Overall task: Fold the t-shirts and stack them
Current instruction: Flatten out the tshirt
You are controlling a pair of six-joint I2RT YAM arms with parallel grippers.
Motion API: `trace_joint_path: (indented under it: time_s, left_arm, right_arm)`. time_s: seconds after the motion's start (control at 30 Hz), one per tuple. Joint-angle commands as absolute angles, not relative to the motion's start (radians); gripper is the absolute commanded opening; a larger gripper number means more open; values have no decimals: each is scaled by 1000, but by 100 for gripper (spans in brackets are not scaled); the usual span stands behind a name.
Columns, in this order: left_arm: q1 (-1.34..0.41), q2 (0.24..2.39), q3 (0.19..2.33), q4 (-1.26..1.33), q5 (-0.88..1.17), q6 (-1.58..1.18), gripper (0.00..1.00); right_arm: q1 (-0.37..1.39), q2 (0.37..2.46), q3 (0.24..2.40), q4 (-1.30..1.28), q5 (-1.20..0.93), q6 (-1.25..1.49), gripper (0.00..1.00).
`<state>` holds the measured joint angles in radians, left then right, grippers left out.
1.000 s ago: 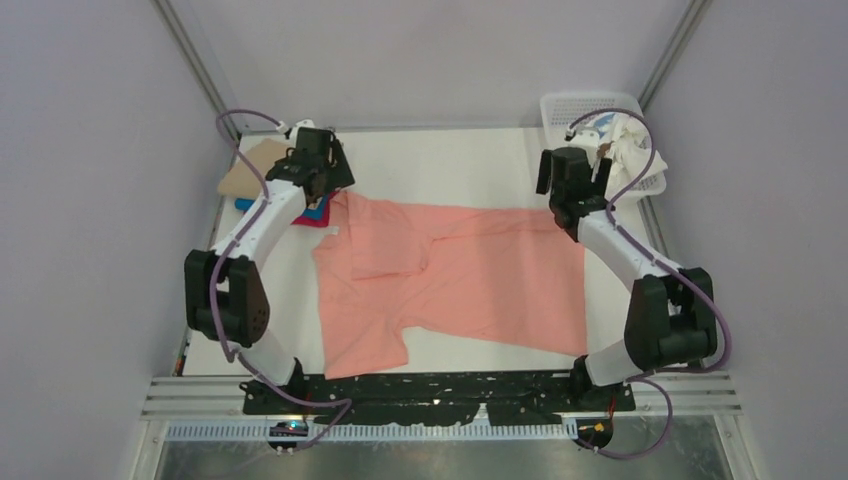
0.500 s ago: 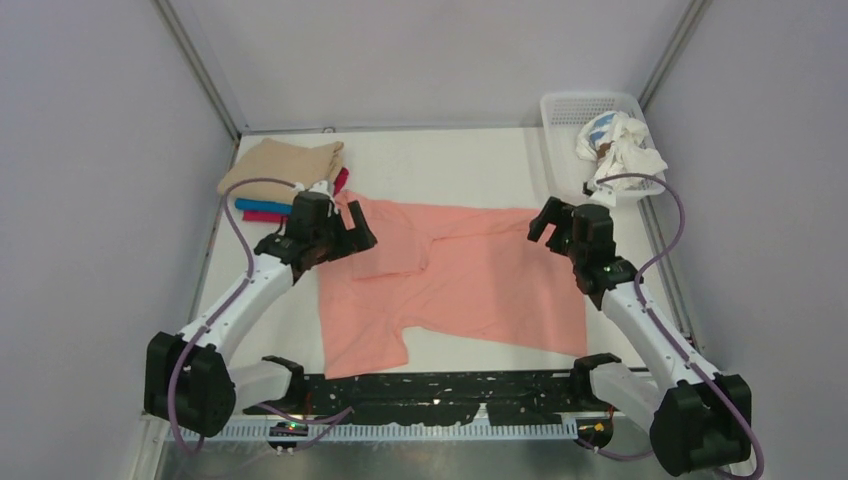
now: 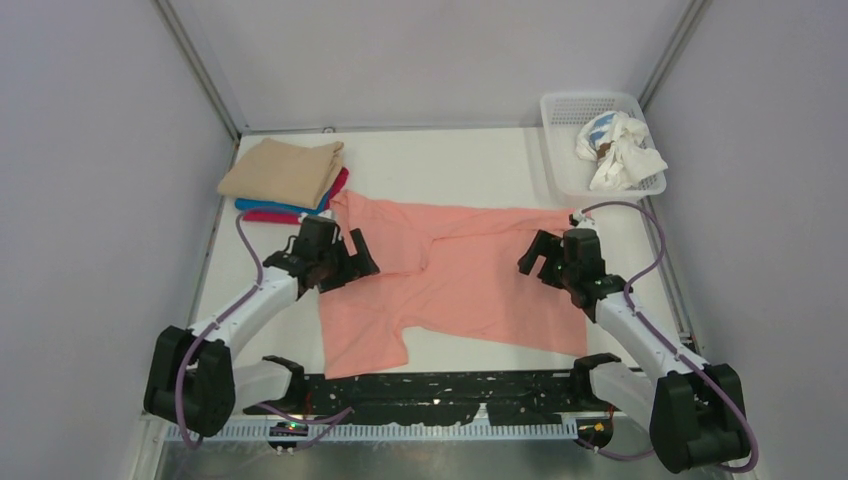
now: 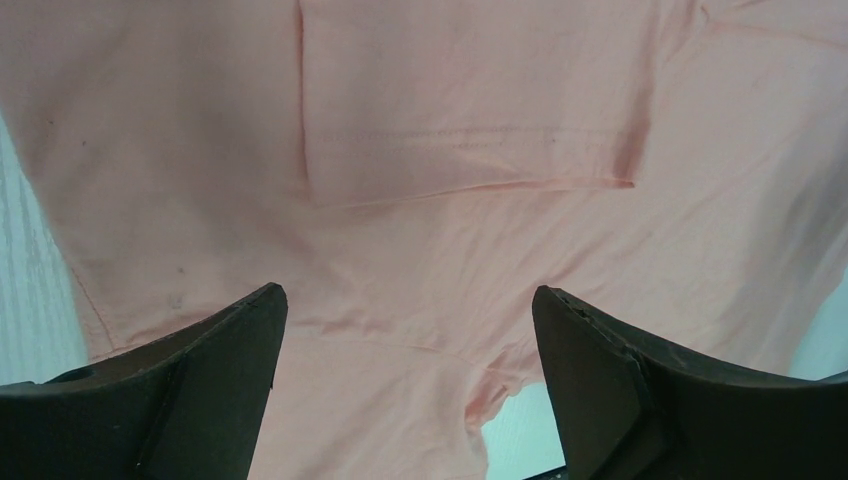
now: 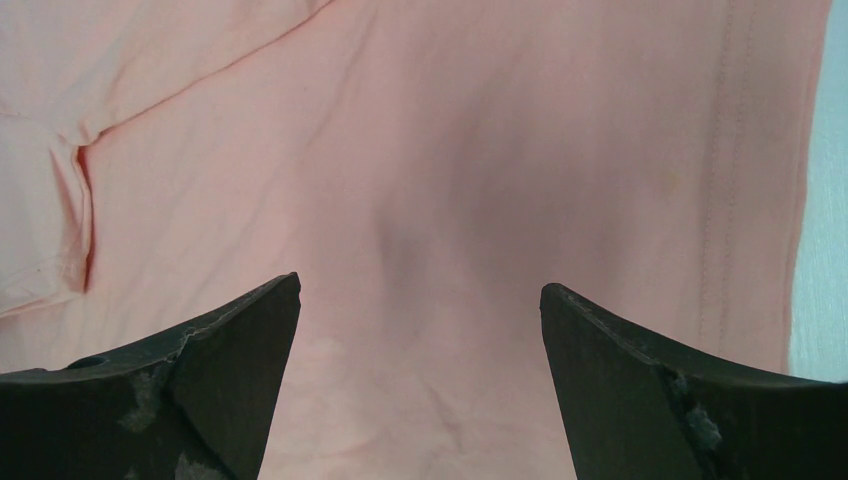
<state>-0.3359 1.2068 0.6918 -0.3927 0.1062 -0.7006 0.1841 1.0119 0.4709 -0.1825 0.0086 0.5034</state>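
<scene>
- While both arms reach low over the table, the salmon-pink cloth short-sleeved t-shirt [image 3: 460, 285] lies spread mid-table, its stitched hem toward the right side.
- One sleeve of it sticks out toward the near edge, on the left.
- Left wrist view: a flap with a stitched hem [image 4: 460, 150] lies folded flat onto the shirt body.
- Left gripper [image 3: 357, 256]: over the shirt's left part, jaws spread wide, nothing pinched, pink cloth showing between them.
- Right gripper [image 3: 536, 254]: over the shirt's right part, near the hem edge, jaws spread wide too, nothing pinched.
- Can't tell whether either gripper's fingertips touch the cloth.
- Stack of folded shirts at the far-left corner: tan folded rectangle [image 3: 285, 170] on top, bright blue folded one [image 3: 262, 206] under it, magenta folded one [image 3: 265, 217] at the bottom.
- Far-left corner of the pink shirt sits just beside that stack.
- White plastic mesh basket [image 3: 556, 150] at the far-right corner, apart from the shirt.
- White crumpled cloth [image 3: 622, 150] sits in the basket, with a bit of blue showing in it.
- White table top [image 3: 450, 160] is bare between stack and basket.
</scene>
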Motion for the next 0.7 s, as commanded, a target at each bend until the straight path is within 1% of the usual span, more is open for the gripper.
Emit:
trace_joint_path:
  time_s: [0.0, 0.1, 0.2, 0.37, 0.57, 0.67]
  left_arm:
    - [-345, 1123, 610, -434, 84, -744, 96]
    - [-350, 1027, 519, -444, 49, -762, 100]
    - [-351, 1029, 478, -404, 68, -769, 100]
    - [-351, 1168, 513, -318, 87, -769, 100]
    - [-350, 1375, 625, -289, 101, -764, 100]
    - [-350, 1452, 724, -338, 81, -727, 100]
  right_arm:
    - [186, 961, 447, -186, 39, 503, 95]
    - [187, 945, 437, -178, 50, 493, 95]
    - [187, 962, 420, -163, 23, 500, 95]
    - [186, 1060, 412, -126, 27, 523, 95]
    - [183, 1180, 447, -50, 69, 592, 95]
    - [153, 1290, 515, -43, 82, 593, 95]
